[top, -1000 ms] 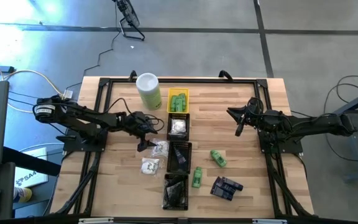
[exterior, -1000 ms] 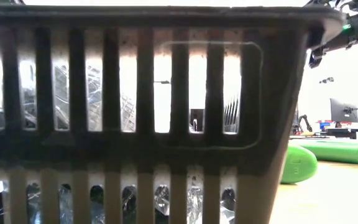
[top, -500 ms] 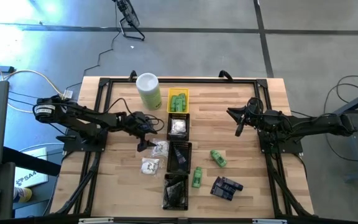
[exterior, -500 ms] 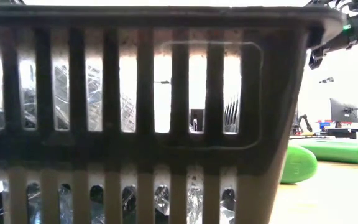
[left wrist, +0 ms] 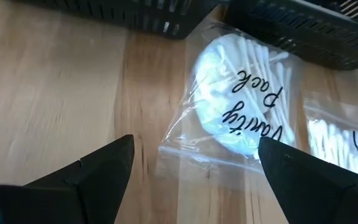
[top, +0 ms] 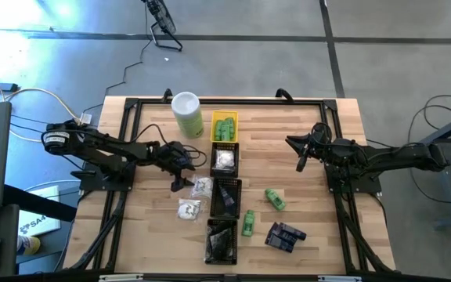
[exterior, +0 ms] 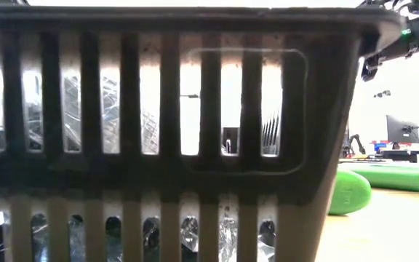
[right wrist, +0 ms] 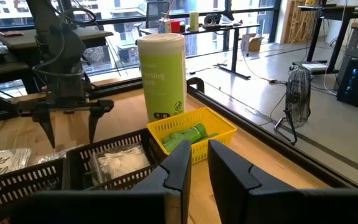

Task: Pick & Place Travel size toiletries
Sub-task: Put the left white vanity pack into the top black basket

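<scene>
Beside the row of trays, the left gripper (top: 182, 179) hangs with fingers spread wide over a crinkly clear vanity pack (left wrist: 244, 102) of white cotton swabs lying on the wooden desk (top: 304, 145); it has barely shifted from a second ago. A second pack (top: 189, 208) lies near. Two glossy green bottles (top: 275, 198) and dark flat packets (top: 285, 236) rest right of the slatted black trays (top: 225, 201). Over the desk's right side, the right gripper (top: 303, 156) stays nearly closed, holding nothing.
</scene>
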Motion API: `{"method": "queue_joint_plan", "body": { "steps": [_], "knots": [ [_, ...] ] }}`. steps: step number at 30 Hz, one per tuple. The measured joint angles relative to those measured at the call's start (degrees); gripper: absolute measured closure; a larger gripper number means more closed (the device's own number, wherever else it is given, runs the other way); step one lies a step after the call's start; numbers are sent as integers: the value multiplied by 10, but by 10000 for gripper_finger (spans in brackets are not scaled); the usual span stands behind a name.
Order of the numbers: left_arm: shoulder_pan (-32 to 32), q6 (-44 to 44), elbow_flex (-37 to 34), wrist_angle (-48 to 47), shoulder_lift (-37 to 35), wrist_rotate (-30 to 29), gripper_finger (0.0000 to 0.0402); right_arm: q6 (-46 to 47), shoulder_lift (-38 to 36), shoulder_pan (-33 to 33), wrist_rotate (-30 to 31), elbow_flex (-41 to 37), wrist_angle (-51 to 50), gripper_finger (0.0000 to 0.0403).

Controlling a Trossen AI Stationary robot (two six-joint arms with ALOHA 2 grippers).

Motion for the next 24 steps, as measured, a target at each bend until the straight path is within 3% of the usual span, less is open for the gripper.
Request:
{"method": "queue_joint_plan", "body": {
  "steps": [5, 19, 24],
  "knots": [
    [0, -13, 0, 3, 7, -20, 64, -2, 0, 0, 0, 0, 0, 357],
    [0, -24, 2, 52, 62, -6, 64, -1, 0, 0, 0, 0, -16, 357],
    [0, -24, 2, 50, 62, -4, 83, 0, 0, 0, 0, 0, -16, 357]
  ]
}}
